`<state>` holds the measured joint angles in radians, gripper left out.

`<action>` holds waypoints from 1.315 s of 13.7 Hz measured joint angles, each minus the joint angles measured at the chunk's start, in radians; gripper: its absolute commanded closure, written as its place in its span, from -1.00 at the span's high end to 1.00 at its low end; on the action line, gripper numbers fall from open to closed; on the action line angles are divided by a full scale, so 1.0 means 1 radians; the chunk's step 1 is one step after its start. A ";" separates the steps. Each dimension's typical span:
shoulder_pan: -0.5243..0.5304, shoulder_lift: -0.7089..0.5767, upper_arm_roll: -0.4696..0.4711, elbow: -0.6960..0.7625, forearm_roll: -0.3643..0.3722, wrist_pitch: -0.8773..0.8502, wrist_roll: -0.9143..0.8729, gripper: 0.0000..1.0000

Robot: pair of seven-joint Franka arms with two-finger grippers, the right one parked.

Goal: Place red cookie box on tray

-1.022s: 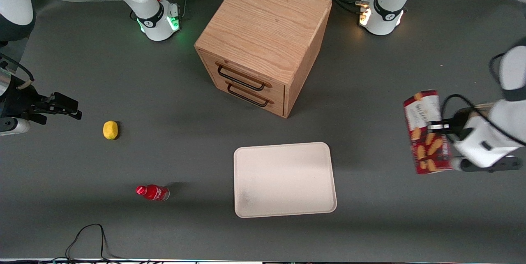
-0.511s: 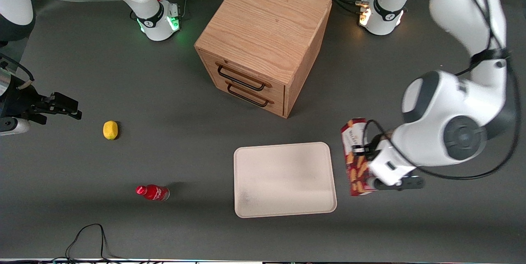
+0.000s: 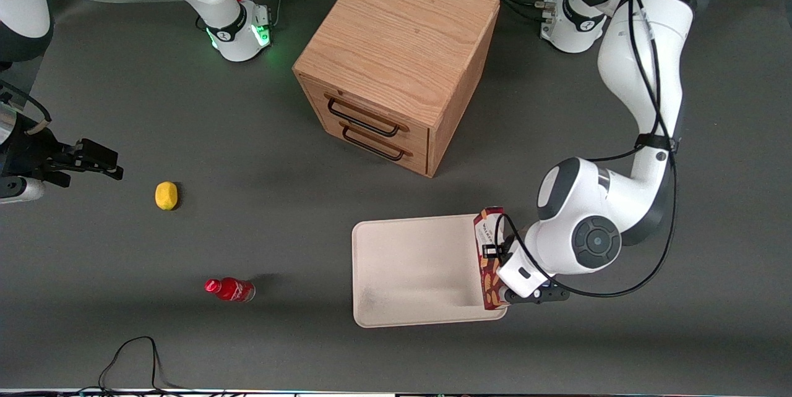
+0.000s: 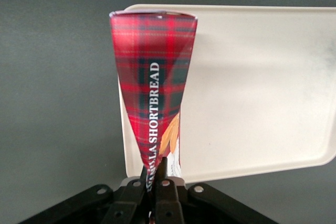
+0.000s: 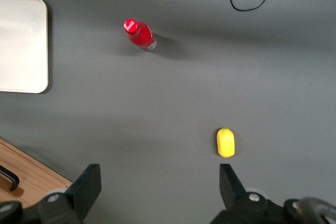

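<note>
My left gripper (image 3: pixel 495 255) is shut on the red cookie box (image 3: pixel 490 261), a long dark-red tartan carton with biscuit pictures. The box hangs over the edge of the cream-white tray (image 3: pixel 414 270) at the working arm's end. In the left wrist view the box (image 4: pixel 155 93) reads "SHORTBREAD" and is pinched narrow between the black fingers (image 4: pixel 164 169) of the gripper (image 4: pixel 155 174). It stands over the tray's rim (image 4: pixel 236 169). I cannot tell whether the box touches the tray.
A wooden drawer cabinet (image 3: pixel 396 63) stands farther from the front camera than the tray. A small red bottle (image 3: pixel 230 289) and a yellow lemon (image 3: pixel 166 195) lie toward the parked arm's end; both also show in the right wrist view, the bottle (image 5: pixel 139 35) and the lemon (image 5: pixel 226 142).
The left arm has carried the box from the working arm's end of the table toward the tray. The box has come lower and now overlaps the tray's edge.
</note>
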<state>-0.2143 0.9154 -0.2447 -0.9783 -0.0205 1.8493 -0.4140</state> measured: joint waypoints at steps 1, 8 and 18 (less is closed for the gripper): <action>0.000 0.011 0.000 0.000 0.000 0.012 -0.012 -1.00; 0.000 0.065 0.001 0.005 0.000 0.030 -0.072 -1.00; 0.000 0.092 0.003 0.005 0.001 0.052 -0.086 1.00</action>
<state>-0.2144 1.0072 -0.2416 -0.9733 -0.0197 1.9017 -0.4995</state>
